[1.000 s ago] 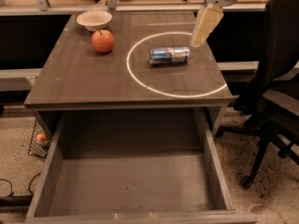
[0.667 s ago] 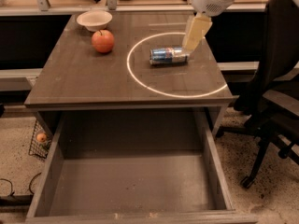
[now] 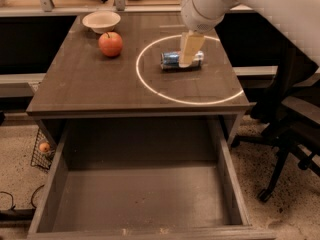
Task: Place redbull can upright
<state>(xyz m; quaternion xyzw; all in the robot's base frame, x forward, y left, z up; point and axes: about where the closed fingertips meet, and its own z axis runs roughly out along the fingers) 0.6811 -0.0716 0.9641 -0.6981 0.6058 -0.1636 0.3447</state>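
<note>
The redbull can lies on its side on the dark table top, inside a white ring marked on the surface. Its blue and silver body points left to right. My gripper hangs from the white arm at the upper right. Its beige fingers point down and overlap the can's right half, hiding part of it. I cannot tell whether they touch the can.
A red apple and a white bowl sit at the table's back left. An open empty drawer juts out below the front edge. An office chair stands at the right, a wire basket at the lower left.
My arm has swung left and down, bringing the gripper from right of the can to directly over it. The can has not moved.
</note>
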